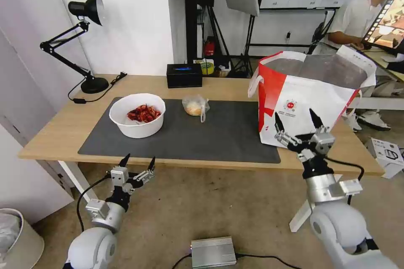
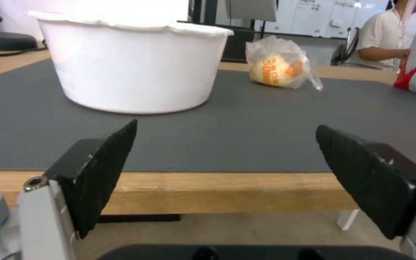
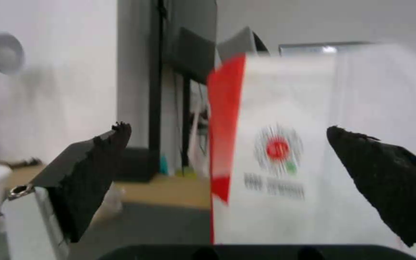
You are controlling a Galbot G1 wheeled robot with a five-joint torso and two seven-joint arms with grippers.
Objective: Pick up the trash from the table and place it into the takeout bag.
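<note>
Trash lay on the counter (image 1: 63, 128) in two pieces. A white bowl (image 1: 137, 115) holding red shells sat at the left end of the dark grey mat (image 1: 219, 134), left of centre in the head view. A clear bag with a bun (image 1: 195, 106) rested on the mat's far edge, near the middle of the frame and well apart from the bowl. In the left wrist view the bowl (image 2: 131, 65) filled the upper left and the bagged bun (image 2: 278, 65) sat at upper centre, both resting on the mat (image 2: 246, 133).

At the right of the head view stood the takeout bag (image 1: 309, 96), upright on the counter with its mouth open and silver lining showing, its near corner overlapping the mat's right end. In the right wrist view the bag (image 3: 285, 151) showed its red side panel and round logo.

At the lower left of the head view, the left gripper (image 1: 138, 162) hung below and in front of the counter's near edge, its fingers spread wide and holding nothing; the left wrist view showed that gripper (image 2: 225, 139) level with the counter edge. At the right of the head view, the right gripper (image 1: 297, 121) was raised just in front of the bag's printed face, fingers spread wide and empty; in its own view the right gripper (image 3: 227, 133) framed the logo.

A black tissue box (image 1: 184, 75) sat at the counter's far edge, and a black desk lamp (image 1: 84, 42) stood at its upper left corner.
</note>
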